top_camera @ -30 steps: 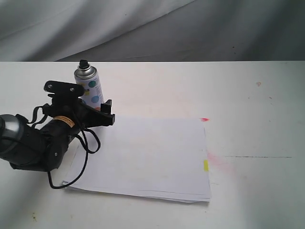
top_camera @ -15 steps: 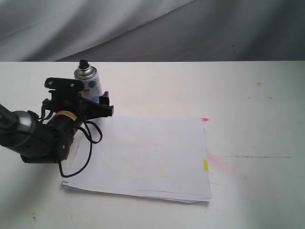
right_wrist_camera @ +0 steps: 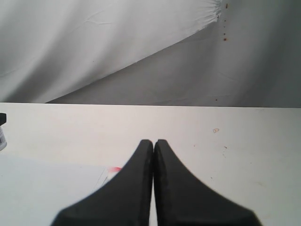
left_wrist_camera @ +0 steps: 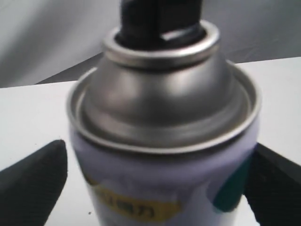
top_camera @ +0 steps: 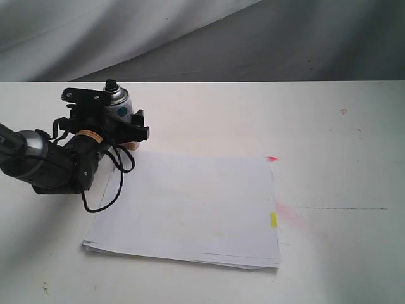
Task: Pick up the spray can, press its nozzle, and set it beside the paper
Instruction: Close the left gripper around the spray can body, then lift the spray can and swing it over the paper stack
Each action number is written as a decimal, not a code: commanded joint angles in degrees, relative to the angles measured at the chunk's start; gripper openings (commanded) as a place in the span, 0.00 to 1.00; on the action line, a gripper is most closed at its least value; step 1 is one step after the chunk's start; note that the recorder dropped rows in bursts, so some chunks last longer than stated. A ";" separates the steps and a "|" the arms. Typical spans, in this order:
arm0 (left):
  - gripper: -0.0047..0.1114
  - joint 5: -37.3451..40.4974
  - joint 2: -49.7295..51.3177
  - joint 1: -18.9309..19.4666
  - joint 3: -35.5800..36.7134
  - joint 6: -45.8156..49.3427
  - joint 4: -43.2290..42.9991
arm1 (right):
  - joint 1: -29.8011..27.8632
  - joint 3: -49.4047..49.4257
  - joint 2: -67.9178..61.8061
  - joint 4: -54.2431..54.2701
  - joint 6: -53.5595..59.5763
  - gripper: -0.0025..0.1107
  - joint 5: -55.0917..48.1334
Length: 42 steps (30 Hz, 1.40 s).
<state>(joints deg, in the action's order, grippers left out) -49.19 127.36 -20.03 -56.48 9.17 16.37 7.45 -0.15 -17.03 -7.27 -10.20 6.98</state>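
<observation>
The spray can (top_camera: 118, 101) stands upright on the white table just beyond the paper's (top_camera: 190, 209) far left corner, its black nozzle (top_camera: 111, 83) on top. My left gripper (top_camera: 123, 128) is open, with one finger on each side of the can's body. In the left wrist view the can (left_wrist_camera: 164, 141) fills the frame under its silver dome and nozzle (left_wrist_camera: 160, 19), and the black fingers (left_wrist_camera: 35, 179) flank it closely; the lower body is hidden. My right gripper (right_wrist_camera: 153, 142) is shut and empty, well above the table, and out of the exterior view.
The paper carries a yellow tab (top_camera: 273, 220) and a pink tab (top_camera: 272, 158) on its right edge. Pink stains (top_camera: 291, 215) mark the table (top_camera: 329, 126) beside it. A grey cloth backdrop (top_camera: 190, 38) hangs behind the table. The left arm's cable (top_camera: 107, 190) lies over the paper's left edge.
My left arm has moved toward the back of the table. Its open fingers have slid further around the spray can, which stays in place.
</observation>
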 commanded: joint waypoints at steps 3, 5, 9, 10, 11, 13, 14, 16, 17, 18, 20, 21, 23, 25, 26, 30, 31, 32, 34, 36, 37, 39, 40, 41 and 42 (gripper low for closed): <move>0.81 0.13 2.90 0.45 -3.82 0.36 -0.18 | -0.06 0.15 0.11 0.47 0.42 0.02 -0.17; 0.81 0.08 3.41 0.71 -4.55 0.36 -0.18 | -0.06 0.15 0.11 0.47 0.42 0.02 -0.17; 0.81 -0.05 3.41 0.82 -4.80 0.55 0.25 | -0.06 0.15 0.11 0.47 0.42 0.02 -0.17; 0.79 -0.04 3.41 0.82 -5.04 0.55 0.25 | -0.06 0.15 0.11 0.37 0.41 0.02 -0.17; 0.78 -0.04 3.41 0.82 -5.11 0.66 0.25 | -0.06 0.15 0.11 0.37 0.41 0.02 -0.17; 0.70 -0.04 3.41 0.82 -5.11 0.65 0.25 | -0.06 0.15 0.11 0.37 0.41 0.02 -0.17; 0.64 0.19 3.41 0.82 -5.11 0.65 0.25 | -0.06 0.15 0.11 0.37 0.41 0.02 -0.17; 0.50 0.19 3.41 0.82 -5.11 0.77 0.25 | -0.06 0.15 0.11 0.37 0.41 0.02 -0.17; 0.41 0.19 3.41 0.82 -5.11 0.77 0.01 | -0.06 0.15 0.11 0.37 0.41 0.02 -0.17; 0.32 -0.03 3.41 0.82 -5.11 1.51 -0.59 | -0.06 0.15 0.11 0.37 0.41 0.02 -0.17; 0.04 -0.30 3.12 0.82 -5.11 7.87 -0.86 | -0.06 0.15 0.11 0.37 0.41 0.02 -0.17; 0.04 -0.06 2.62 0.82 -5.11 8.86 -0.86 | -0.06 0.15 0.11 0.37 0.41 0.02 -0.17; 0.04 1.63 0.11 0.82 -5.11 9.48 -0.86 | -0.06 0.15 0.11 0.37 0.41 0.02 -0.17; 0.04 3.96 -2.80 0.82 -5.11 9.48 -0.86 | -0.06 0.15 0.11 0.37 0.41 0.02 -0.17; 0.04 5.45 -4.48 0.82 -5.11 9.64 -0.86 | -0.06 0.15 0.11 0.37 0.41 0.02 -0.17; 0.04 17.64 -14.40 0.68 -5.11 21.83 -0.75 | -0.06 0.15 0.11 0.37 0.41 0.02 -0.17; 0.04 20.21 -16.33 0.68 -5.11 23.41 -0.33 | -0.06 0.15 0.11 0.37 0.41 0.02 -0.17; 0.04 24.23 -19.26 0.68 -5.11 24.07 0.06 | -0.06 0.15 0.11 0.37 0.41 0.02 -0.17; 0.04 30.29 -23.17 0.68 -5.11 24.07 0.05 | -0.06 0.15 0.11 0.37 0.41 0.02 -0.17; 0.04 38.71 -27.70 0.08 -5.11 24.27 0.72 | -0.06 0.15 0.11 0.37 0.41 0.02 -0.17; 0.04 41.68 -29.57 -0.25 -5.11 24.53 0.72 | -0.06 0.15 0.11 0.37 0.41 0.02 -0.17; 0.04 47.88 -32.57 -1.74 -5.11 26.08 0.72 | -0.06 0.15 0.11 0.37 0.41 0.02 -0.17; 0.04 50.03 -33.55 -2.75 -5.11 26.63 0.72 | -0.06 0.15 0.11 0.37 0.41 0.02 -0.17; 0.04 51.64 -34.97 -3.93 -5.11 26.91 0.72 | -0.06 0.15 0.11 0.37 0.41 0.02 -0.17; 0.04 52.86 -35.76 -5.21 -5.11 26.91 0.72 | -0.06 0.15 0.11 0.37 0.41 0.02 -0.17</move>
<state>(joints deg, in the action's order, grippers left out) -0.35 95.09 -22.17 -61.32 34.92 16.70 7.45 -0.15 -17.03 -7.27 -10.20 6.98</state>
